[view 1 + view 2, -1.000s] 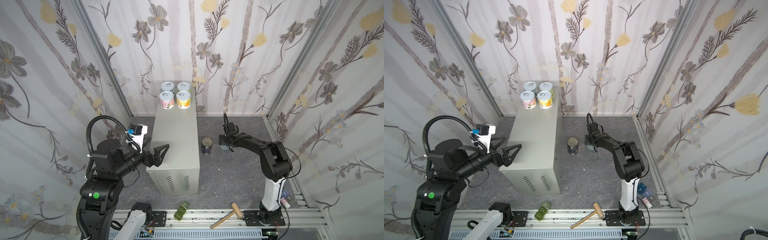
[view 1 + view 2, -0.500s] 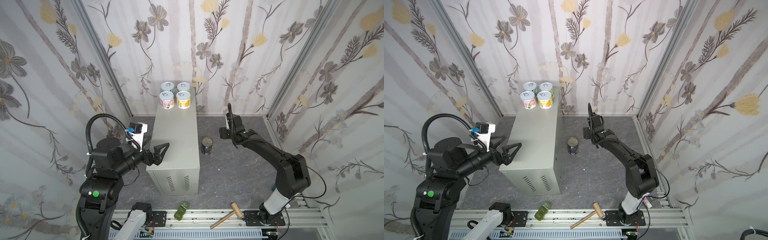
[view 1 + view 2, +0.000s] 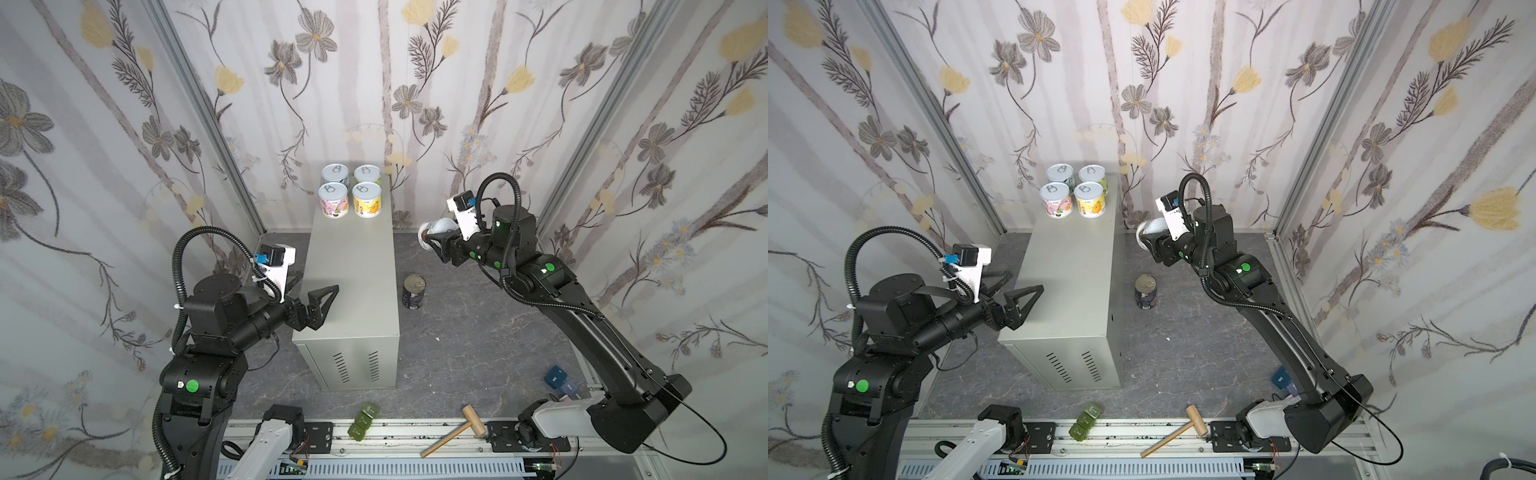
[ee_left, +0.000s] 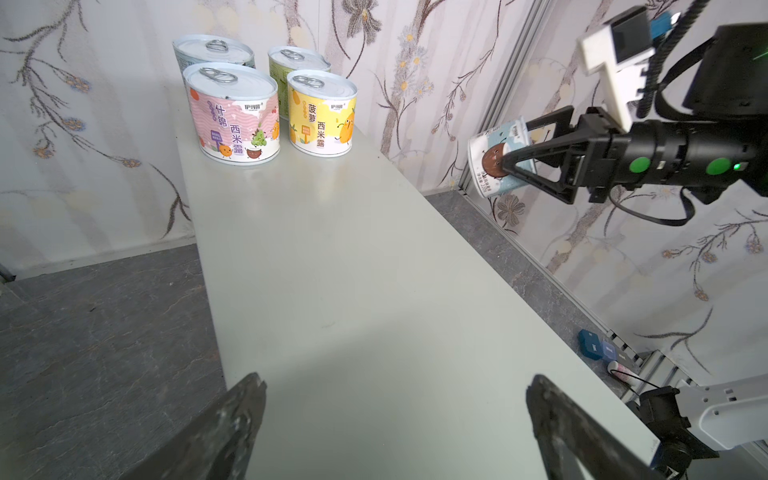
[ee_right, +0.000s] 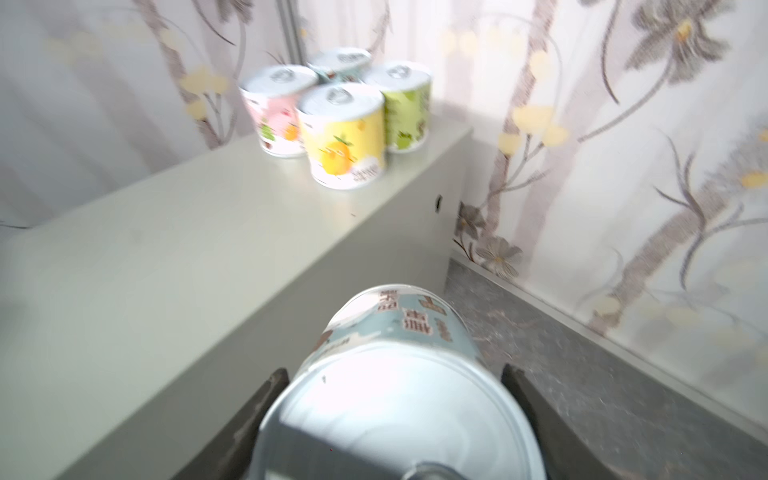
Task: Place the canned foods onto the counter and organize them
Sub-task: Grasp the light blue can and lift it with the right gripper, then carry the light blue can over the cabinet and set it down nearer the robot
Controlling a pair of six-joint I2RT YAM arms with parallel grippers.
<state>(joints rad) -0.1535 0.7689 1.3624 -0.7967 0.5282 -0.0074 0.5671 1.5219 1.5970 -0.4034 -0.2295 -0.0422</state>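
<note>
The counter (image 3: 353, 282) (image 3: 1071, 286) is a tall beige-grey box standing mid-floor. Several short cans cluster at its far end, a pink one (image 3: 333, 200) (image 4: 232, 120) and a yellow one (image 3: 367, 199) (image 5: 343, 137) in front. My right gripper (image 3: 432, 241) (image 3: 1148, 239) (image 4: 515, 143) (image 5: 392, 382) is shut on a pale blue can (image 3: 436, 230) (image 4: 494, 162) (image 5: 395, 328). It holds the can tipped on its side in the air, just right of the counter's far end. A dark navy can (image 3: 413, 291) (image 3: 1145, 291) stands on the floor beside the counter. My left gripper (image 3: 316, 284) (image 3: 1023, 282) (image 4: 397, 382) hangs open over the counter's near left part, nothing between its fingers.
A green object and a wooden mallet (image 3: 453, 430) lie by the front rail. Small blue boxes (image 3: 557, 376) sit on the floor at the front right. Flowered walls close in the back and both sides.
My right arm has lifted the pale blue can off the floor to counter height, tipping it over. The left arm has barely moved.
</note>
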